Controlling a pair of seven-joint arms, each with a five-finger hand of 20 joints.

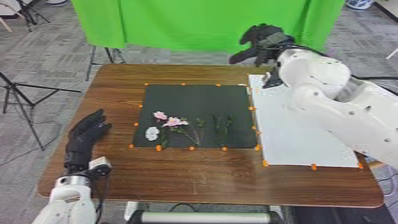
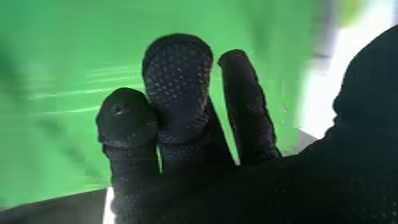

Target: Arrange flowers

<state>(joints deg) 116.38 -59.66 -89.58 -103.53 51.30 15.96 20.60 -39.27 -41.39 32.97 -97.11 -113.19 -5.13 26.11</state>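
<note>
Fingers and thumb stand apart on the right hand (image 1: 269, 42), which is loosely open and free, held up by the far edge of the brown wooden table (image 1: 178, 182), with the green cloth (image 1: 169, 25) behind it. In the right wrist view the fingers (image 2: 182, 95) are slightly bent, with narrow gaps between them, and the green cloth fills most of the space beyond.

Nearest below its arm, the white sheet (image 1: 302, 145) covers the right part of the table. Just beside it, toward the middle, lies the dark sheet (image 1: 191, 100), with small orange pieces (image 1: 159, 148) along its edges and the white sheet's.

The flowers are on the near half of the dark sheet, well apart from the right hand: two pink flowers (image 1: 175, 122) near each other, a white flower (image 1: 152, 133) close to the left edge, and green sprigs (image 1: 222, 125) to their right.

Over the table's left side, the left hand (image 1: 84, 137) is open too, its fingers straight and directed toward the far side; whether it touches the wood, I cannot tell.
</note>
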